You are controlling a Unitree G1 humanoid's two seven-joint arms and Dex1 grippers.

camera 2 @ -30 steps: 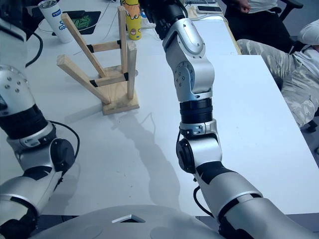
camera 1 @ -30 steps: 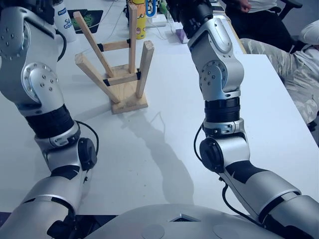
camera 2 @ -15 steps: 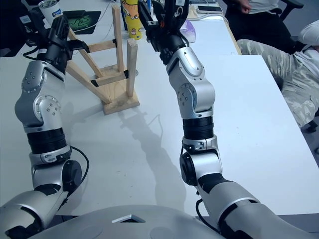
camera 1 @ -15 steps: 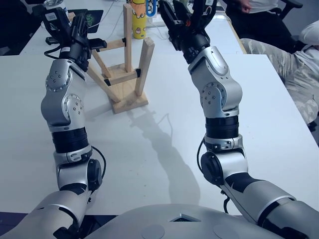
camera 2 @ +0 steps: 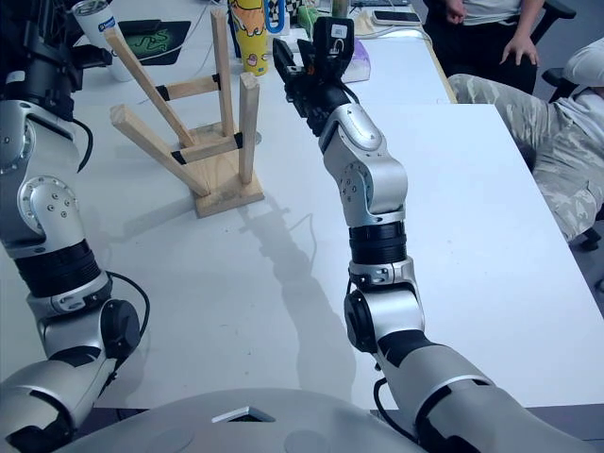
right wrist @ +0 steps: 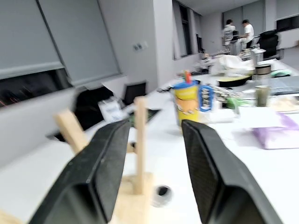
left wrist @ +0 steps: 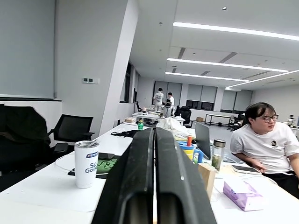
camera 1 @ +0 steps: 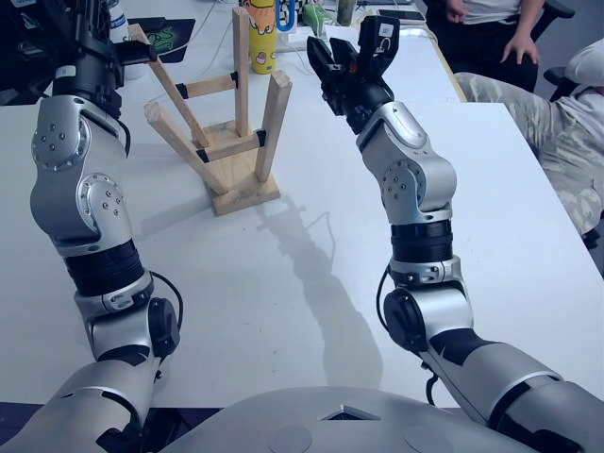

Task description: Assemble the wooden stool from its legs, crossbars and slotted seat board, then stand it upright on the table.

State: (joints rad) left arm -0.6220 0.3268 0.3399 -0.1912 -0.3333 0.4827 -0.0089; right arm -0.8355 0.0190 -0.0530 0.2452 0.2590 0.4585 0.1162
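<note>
- The wooden stool (camera 1: 231, 142) sits upside down on the white worktop (camera 1: 311, 283), its seat board (camera 1: 247, 193) flat on the surface and its legs (camera 1: 274, 127) pointing up.
- Assembly appears finished: legs, crossbars (camera 1: 212, 88) and seat board are joined, with dark fittings at the crossbar ends.
- What seems to remain is the flip, since the stool is not yet standing on its legs.
- The stool is pale, bare timber. Two legs rise nearly straight from the seat board, and two lean outward at a slant.
- The left end effector (left wrist: 154, 135) is high beside the tip of the stool's farthest-leaning leg, fingers pressed together and holding nothing.
- The right end effector (camera 1: 351, 57) is raised near the stool's upright legs, apart from them, with its fingers partly open and empty.
- A yellow cup (camera 1: 264, 38) stands just behind the stool.
</note>
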